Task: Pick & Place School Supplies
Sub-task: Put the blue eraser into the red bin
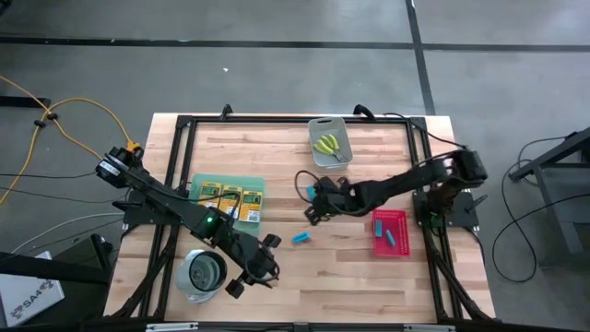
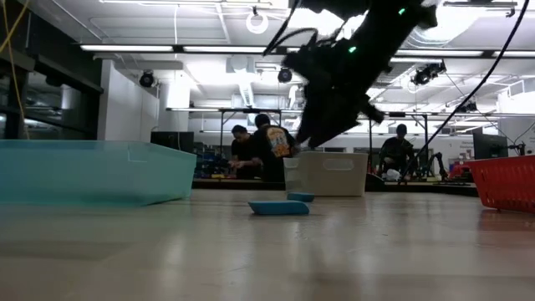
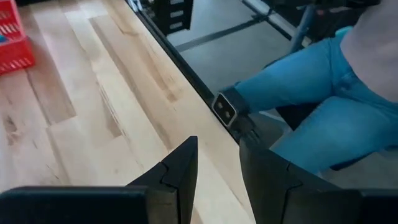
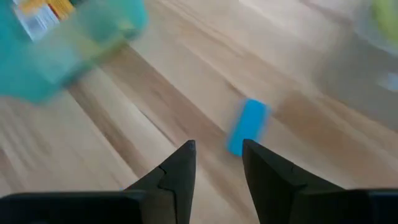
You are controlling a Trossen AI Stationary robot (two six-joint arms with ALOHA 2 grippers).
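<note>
Three crayon boxes (image 1: pixel 229 197) on green tray (image 1: pixel 195 183), labels unreadable. Two plier-like tools (image 1: pixel 327 145) in grey bin (image 1: pixel 318 124), partly merged. Blue blocks: some in red tray (image 1: pixel 380 247), count unclear; two (image 1: pixel 300 238) on table. Right gripper (image 1: pixel 315 207) hovers over table's middle, jaws open, empty. Left gripper (image 1: pixel 263 269) near front edge beside metal cup (image 1: pixel 203 273), jaws apart, empty.

The right arm reaches from the table's right edge toward its middle, and the right gripper (image 1: pixel 316 205) hangs above the surface, fingers parted and empty. The left arm stretches diagonally toward the near edge; the left gripper (image 1: pixel 261 267) is likewise parted, holding nothing.
</note>
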